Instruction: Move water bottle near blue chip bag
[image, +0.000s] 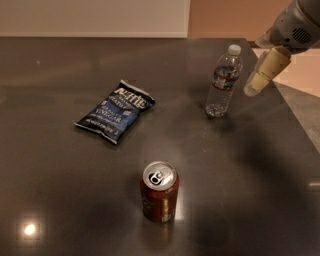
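The water bottle (223, 82) stands upright on the dark table at the right rear: clear plastic, white cap, red-and-dark label band. The blue chip bag (115, 110) lies flat left of centre, well apart from the bottle. The gripper (260, 75) hangs from the arm at the upper right, just right of the bottle at about label height and a small gap away from it. One cream finger shows in full, with the tip of the other behind it.
A brown soda can (159, 191) stands upright in the front middle. The dark table (60, 190) has its right edge running diagonally just right of the bottle and its far edge behind it. A pale wall lies beyond.
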